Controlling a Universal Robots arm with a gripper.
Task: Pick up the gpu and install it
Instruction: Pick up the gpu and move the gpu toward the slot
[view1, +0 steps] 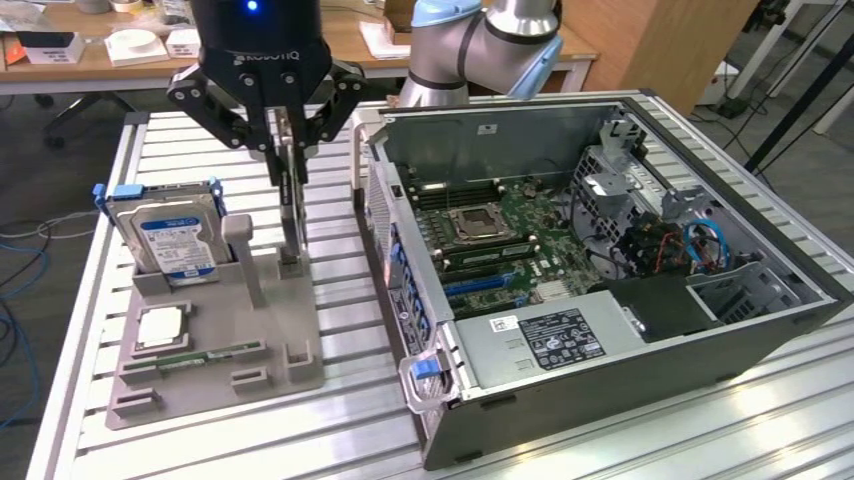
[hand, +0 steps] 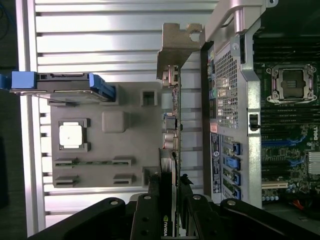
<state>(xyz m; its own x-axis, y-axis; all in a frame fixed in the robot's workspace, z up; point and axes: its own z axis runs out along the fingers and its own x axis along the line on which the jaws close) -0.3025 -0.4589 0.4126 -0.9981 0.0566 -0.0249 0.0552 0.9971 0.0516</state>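
The gripper (view1: 286, 140) is clamped across the top of the upright gpu (view1: 291, 215), on the exterior view's left of the case (view1: 641, 365); the card is probably light, stiff and fragile, best pinched by its flat faces.

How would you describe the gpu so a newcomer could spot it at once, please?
On the exterior view's left of the open computer case sits a grey parts tray. The gpu is the thin dark card upright at the tray's case-side edge, clamped in the gripper; the hard drive is silver and blue-labelled.
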